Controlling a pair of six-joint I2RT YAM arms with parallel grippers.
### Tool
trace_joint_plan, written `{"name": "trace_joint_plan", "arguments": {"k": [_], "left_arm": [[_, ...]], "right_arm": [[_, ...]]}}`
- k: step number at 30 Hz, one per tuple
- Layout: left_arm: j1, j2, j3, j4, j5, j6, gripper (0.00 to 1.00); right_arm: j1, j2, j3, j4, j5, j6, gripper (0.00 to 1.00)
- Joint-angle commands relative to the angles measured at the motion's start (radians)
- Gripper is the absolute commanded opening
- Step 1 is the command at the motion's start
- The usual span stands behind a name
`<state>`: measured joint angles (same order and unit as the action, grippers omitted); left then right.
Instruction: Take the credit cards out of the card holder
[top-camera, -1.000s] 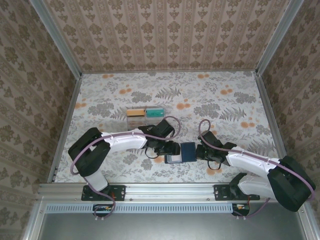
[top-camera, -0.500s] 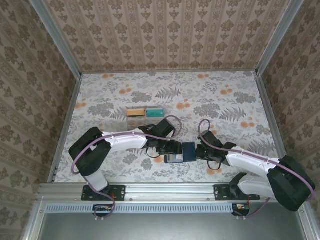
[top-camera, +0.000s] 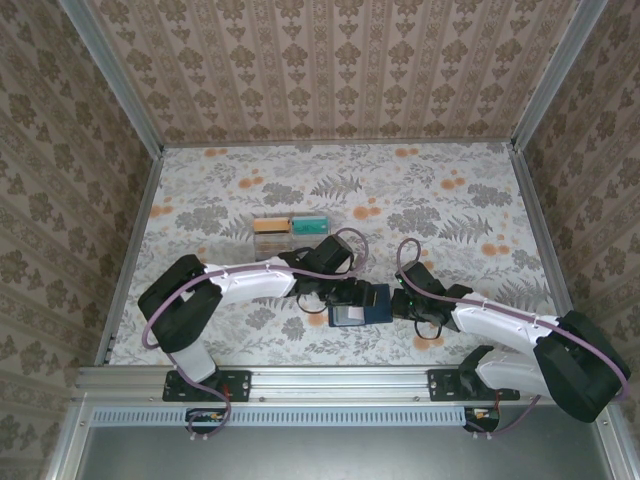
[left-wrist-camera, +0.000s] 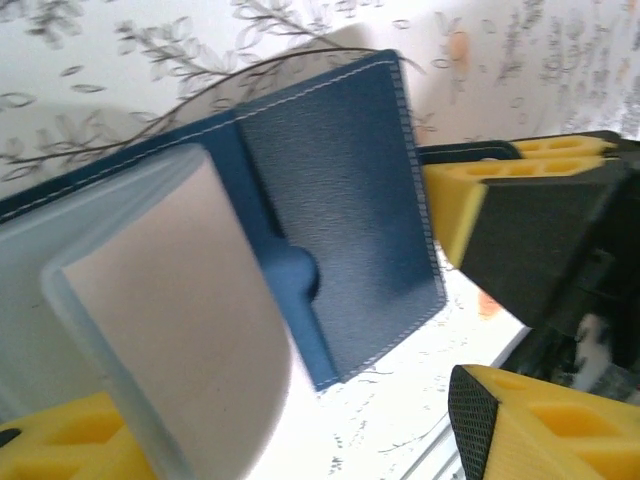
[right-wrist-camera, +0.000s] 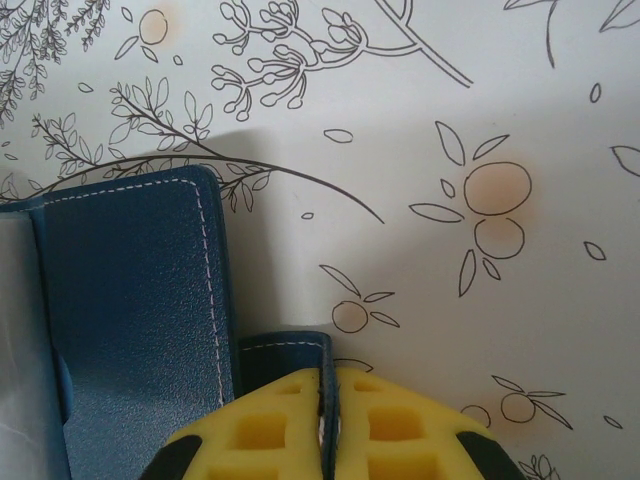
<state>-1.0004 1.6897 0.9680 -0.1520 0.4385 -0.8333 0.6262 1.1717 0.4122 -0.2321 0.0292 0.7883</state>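
Holder (top-camera: 362, 303) pinned by its flap (right-wrist-camera: 285, 352).
Right gripper (right-wrist-camera: 328, 420) clenched it; left gripper (left-wrist-camera: 285, 425) gaped, needing a square pinch at the sleeve (left-wrist-camera: 150, 300).

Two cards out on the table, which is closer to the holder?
The teal card. It sits right of the orange card, on the side toward the blue card holder.

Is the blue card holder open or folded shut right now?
Open: the card holder lies spread, its clear sleeve lifted.
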Motion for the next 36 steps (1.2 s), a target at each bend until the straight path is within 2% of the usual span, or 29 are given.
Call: {"name": "trace_joint_plan", "arguments": {"k": [1,7,15,21,26,29,31,36], "left_arm": [[-0.011,0.024,0.068,0.059,0.060,0.031,0.66],[-0.016,0.113,0.152,0.047,0.103,0.031,0.63],[-0.016,0.217,0.220,-0.006,0.113,0.028,0.62],[-0.013,0.264,0.253,-0.038,0.109,0.025,0.62],[-0.012,0.270,0.261,-0.056,0.086,0.019,0.62],[-0.009,0.263,0.254,-0.057,0.075,0.014,0.62],[-0.005,0.266,0.253,-0.055,0.072,0.010,0.62],[0.003,0.284,0.266,-0.076,0.048,0.004,0.62]], "right_arm": [[0.000,0.009,-0.023,0.017,-0.029,0.006,0.08],[-0.005,-0.048,-0.029,0.002,-0.017,0.022,0.10],[-0.023,-0.278,-0.053,-0.108,0.020,0.045,0.16],[-0.026,-0.391,-0.088,-0.064,-0.074,0.063,0.18],[-0.025,-0.385,-0.123,0.050,-0.175,0.095,0.17],[-0.022,-0.365,-0.130,0.075,-0.197,0.105,0.11],[-0.020,-0.367,-0.133,0.080,-0.204,0.111,0.11],[-0.017,-0.440,-0.124,-0.001,-0.162,0.115,0.27]]}}
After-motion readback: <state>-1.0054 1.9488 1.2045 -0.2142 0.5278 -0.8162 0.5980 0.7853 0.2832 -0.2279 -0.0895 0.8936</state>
